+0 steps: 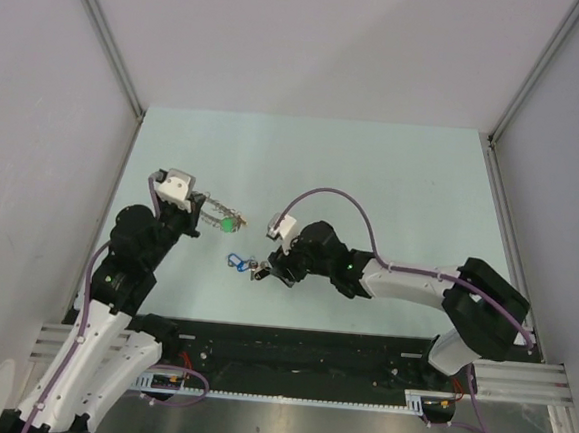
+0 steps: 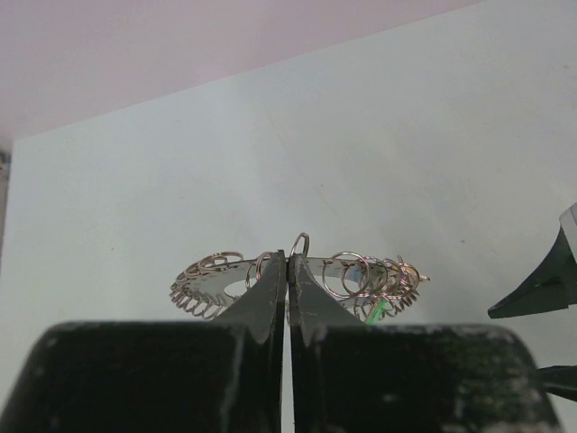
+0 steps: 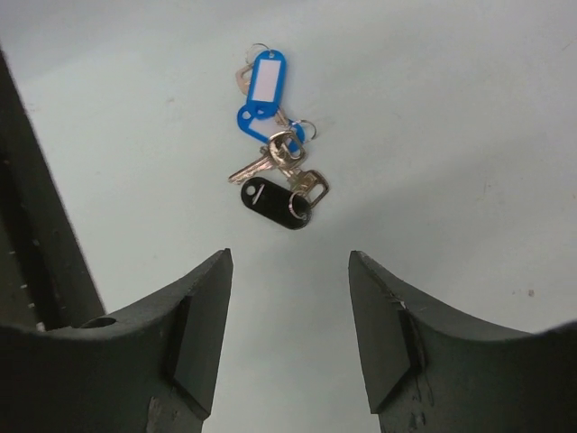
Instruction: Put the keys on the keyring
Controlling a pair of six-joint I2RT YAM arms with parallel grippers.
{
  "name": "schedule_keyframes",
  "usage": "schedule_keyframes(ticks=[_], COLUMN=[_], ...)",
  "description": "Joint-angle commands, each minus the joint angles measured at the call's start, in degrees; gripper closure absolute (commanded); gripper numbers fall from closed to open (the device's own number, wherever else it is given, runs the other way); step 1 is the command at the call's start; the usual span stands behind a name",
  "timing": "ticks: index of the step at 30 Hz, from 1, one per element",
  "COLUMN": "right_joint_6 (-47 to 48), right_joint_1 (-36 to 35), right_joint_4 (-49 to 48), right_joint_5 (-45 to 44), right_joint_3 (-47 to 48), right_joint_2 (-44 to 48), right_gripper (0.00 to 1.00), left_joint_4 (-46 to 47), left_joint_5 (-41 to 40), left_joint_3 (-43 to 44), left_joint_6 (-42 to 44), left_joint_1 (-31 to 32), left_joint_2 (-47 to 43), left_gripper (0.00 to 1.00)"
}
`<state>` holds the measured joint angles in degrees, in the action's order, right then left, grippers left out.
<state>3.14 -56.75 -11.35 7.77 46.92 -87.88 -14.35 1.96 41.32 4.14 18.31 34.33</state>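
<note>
The keys (image 3: 275, 162) lie loose on the table in a small bunch, two with blue tags (image 3: 263, 83), one with a black tag (image 3: 275, 202). They also show in the top view (image 1: 244, 264). My right gripper (image 3: 290, 275) is open and empty, just short of the black tag. My left gripper (image 2: 288, 262) is shut on the edge of the keyring (image 2: 356, 275), a large grey ring fringed with small silvery rings and a green tag. It holds the ring above the table, up and left of the keys (image 1: 224, 217).
The pale green table (image 1: 372, 183) is walled by grey panels on three sides. A black rail (image 1: 298, 358) runs along the near edge by the arm bases. The right gripper's tip (image 2: 541, 289) shows at the right edge of the left wrist view.
</note>
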Motion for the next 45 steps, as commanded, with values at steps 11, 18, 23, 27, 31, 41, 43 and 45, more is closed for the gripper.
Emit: schedule_keyframes(ticks=[11,18,23,27,31,41,43,45], right_joint_6=[10.48,11.80,11.98,11.72,11.37,6.98,6.10,4.87], right_joint_1=[-5.12,-5.30,-5.12,-5.04,-4.95,-0.12,2.08,4.18], right_joint_4=[1.42,1.95,2.30,3.62,6.86,9.25,8.55,6.36], right_joint_5=[-10.93,-13.31,-14.01,-14.88,-15.68,-9.45,-6.03,-2.96], right_joint_3=[12.14,13.99,14.43,14.43,14.43,9.52,7.41,4.43], right_joint_2=[-16.35,-19.79,-21.63,-20.94,-18.48,-9.00,-7.67,-4.95], right_gripper=[0.53,0.57,0.66,0.81,1.00,1.00,1.00,1.00], left_joint_4=[4.15,4.24,4.15,4.15,4.15,4.24,4.24,4.68], left_joint_5=[-15.58,-14.52,-14.00,-13.73,-14.00,-13.73,-12.95,-12.07], left_joint_3=[-4.14,-4.14,-4.23,-4.14,-4.23,-4.41,-4.49,-4.58], left_joint_6=[2.89,3.07,3.24,3.33,3.59,3.86,4.03,4.21], left_joint_1=[-1.87,-2.05,-2.05,-2.13,-2.13,-2.22,-2.22,-2.22], left_joint_2=[-6.55,-6.55,-6.64,-6.55,-6.64,-6.82,-6.82,-7.26], left_gripper=[1.00,1.00,1.00,1.00,1.00,0.99,0.99,0.99])
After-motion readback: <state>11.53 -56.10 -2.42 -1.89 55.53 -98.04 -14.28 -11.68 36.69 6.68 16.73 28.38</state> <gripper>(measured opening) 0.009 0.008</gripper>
